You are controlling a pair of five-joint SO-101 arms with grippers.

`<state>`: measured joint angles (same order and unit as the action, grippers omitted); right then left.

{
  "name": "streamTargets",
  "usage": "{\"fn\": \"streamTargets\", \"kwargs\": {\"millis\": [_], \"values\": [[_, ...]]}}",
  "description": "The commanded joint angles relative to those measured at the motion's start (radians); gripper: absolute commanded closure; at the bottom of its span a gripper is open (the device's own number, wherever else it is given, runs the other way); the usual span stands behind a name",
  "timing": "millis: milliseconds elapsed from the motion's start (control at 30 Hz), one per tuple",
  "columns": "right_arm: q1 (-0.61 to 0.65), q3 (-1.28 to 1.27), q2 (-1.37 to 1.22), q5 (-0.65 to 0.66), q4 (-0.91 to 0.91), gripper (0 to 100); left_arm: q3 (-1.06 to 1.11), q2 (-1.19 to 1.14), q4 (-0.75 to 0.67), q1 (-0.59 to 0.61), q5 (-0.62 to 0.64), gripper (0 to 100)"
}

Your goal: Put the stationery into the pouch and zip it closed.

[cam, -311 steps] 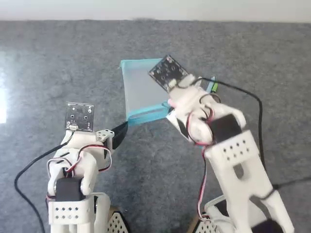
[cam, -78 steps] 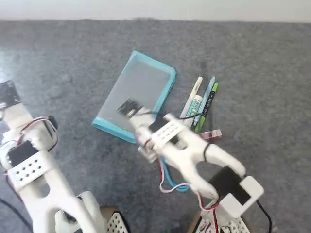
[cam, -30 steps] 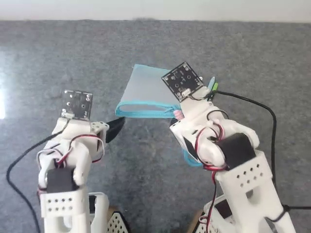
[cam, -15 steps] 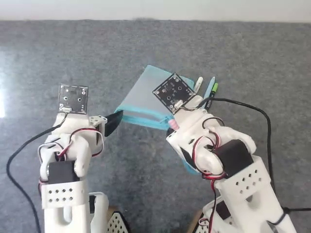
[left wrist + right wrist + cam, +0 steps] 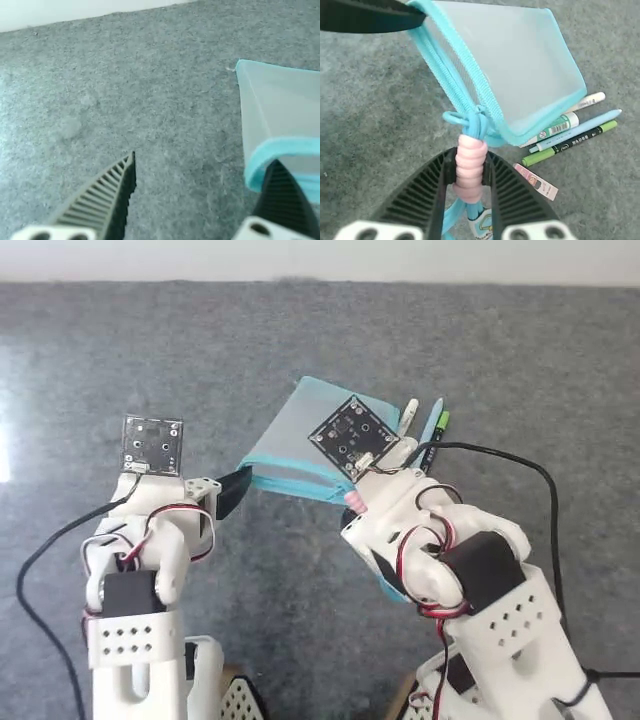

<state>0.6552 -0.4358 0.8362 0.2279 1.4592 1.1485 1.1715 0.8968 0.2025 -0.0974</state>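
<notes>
The translucent pouch [image 5: 300, 435] with turquoise trim lies mid-table, its zipper edge raised and facing the arms. My right gripper [image 5: 470, 155] is shut on the pink beaded zipper pull [image 5: 469, 165] at the pouch's [image 5: 515, 65] near corner, seen in the high view under the right wrist [image 5: 352, 504]. My left gripper [image 5: 202, 161] is open wide, and one of its black fingers [image 5: 282, 195] touches the other end of the zipper edge [image 5: 248, 475]. Several pens [image 5: 570, 131] lie on the mat beside the pouch, with a small pink item [image 5: 535, 181] near them.
Grey felt mat [image 5: 150, 360] covers the table, with free room to the left and far side of the pouch. The right arm's black cable [image 5: 540, 490] loops over the mat on the right. A white wall edge [image 5: 75, 12] borders the far side.
Since a second ago the right gripper has swung the pouch's near corner a little toward the arms, turning the pouch. The left gripper has stayed at the pouch's end.
</notes>
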Motion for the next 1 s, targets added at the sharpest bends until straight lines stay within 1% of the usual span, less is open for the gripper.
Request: {"fn": "streamTargets", "kwargs": {"millis": [0, 67, 200, 267, 333, 433, 500, 600, 667, 767, 800, 900, 967], "values": [[0.068, 0.069, 0.039, 0.02, 0.022, 99.1, -0.007, -0.008, -0.031, 0.002, 0.025, 64], [0.091, 0.069, 0.039, 0.035, 0.024, 99.1, -0.005, -0.008, -0.031, -0.003, 0.035, 64], [0.097, 0.071, 0.041, 0.04, 0.024, 99.1, 0.025, -0.006, -0.034, -0.055, 0.032, 64], [0.094, 0.071, 0.056, 0.04, 0.024, 99.1, 0.044, -0.006, -0.064, -0.058, 0.031, 65], [0.094, 0.071, 0.093, 0.041, 0.027, 99.1, 0.059, -0.005, -0.089, -0.034, 0.029, 71], [0.093, 0.063, 0.145, 0.057, 0.041, 99.1, 0.064, -0.005, -0.114, 0.011, 0.037, 83], [0.087, 0.044, 0.154, 0.068, 0.041, 99.1, 0.062, -0.005, -0.115, 0.031, 0.04, 89], [0.035, -0.006, 0.15, 0.101, 0.028, 96.9, 0.064, -0.005, -0.11, 0.046, 0.061, 91], [-0.013, -0.035, 0.131, 0.133, 0.028, 90.4, 0.064, -0.005, -0.1, 0.049, 0.094, 91], [-0.079, -0.069, 0.081, 0.132, 0.008, 79.7, 0.056, -0.005, -0.075, 0.081, 0.138, 92], [-0.105, -0.08, 0.062, 0.132, -0.008, 77.8, 0.056, -0.005, -0.074, 0.098, 0.153, 92], [-0.174, -0.098, 0.012, 0.129, -0.048, 78.5, 0.058, -0.005, -0.074, 0.167, 0.189, 93], [-0.183, -0.097, -0.002, 0.106, -0.041, 78.6, 0.058, -0.005, -0.074, 0.215, 0.207, 93]]}}
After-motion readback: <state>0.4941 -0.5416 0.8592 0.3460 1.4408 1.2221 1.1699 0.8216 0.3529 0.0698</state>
